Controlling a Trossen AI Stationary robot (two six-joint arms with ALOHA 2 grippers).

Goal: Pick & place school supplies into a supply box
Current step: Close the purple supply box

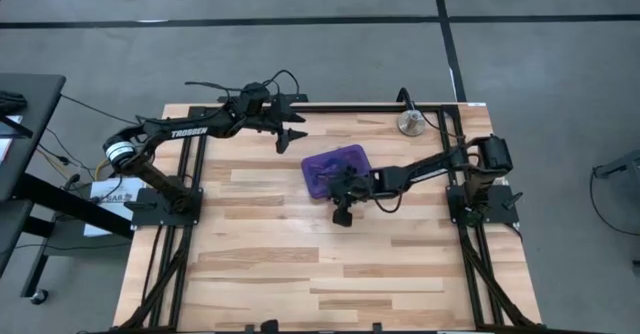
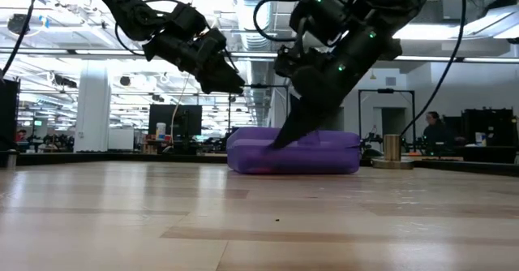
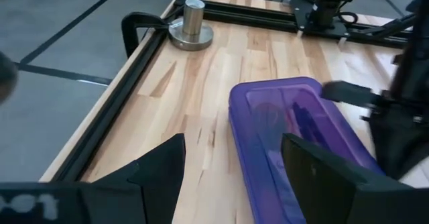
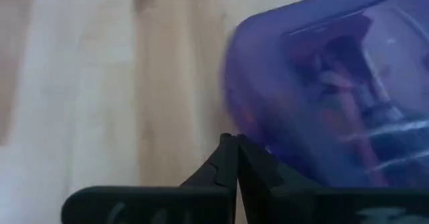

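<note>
The purple translucent supply box [image 1: 335, 166] lies shut on the table's middle [image 2: 293, 151]. Reddish and dark shapes of school supplies show dimly through its lid [image 4: 348, 83]. My right gripper [image 4: 234, 141] is shut. It slants down from the table's right to the box's near left corner [image 2: 280, 144]. My left gripper [image 3: 231, 177] is open and hovers in the air above the table, on the far-left side of the box [image 1: 293, 134]. It touches nothing [image 2: 233, 81]. My right gripper has its shut fingertips [image 4: 229, 147] right beside the box's rounded corner [image 4: 234, 113], coming slanting down from the table's right. I cannot tell whether they touch the box. The box lies flat on the table.
A round silver metal disc with an upright post [image 1: 410, 124] stands near the far right corner [image 3: 192, 28]. A black frame rail [image 3: 100, 137] runs along the table's edges. Bare wood [image 1: 300, 264] lies on the near side of the box.
</note>
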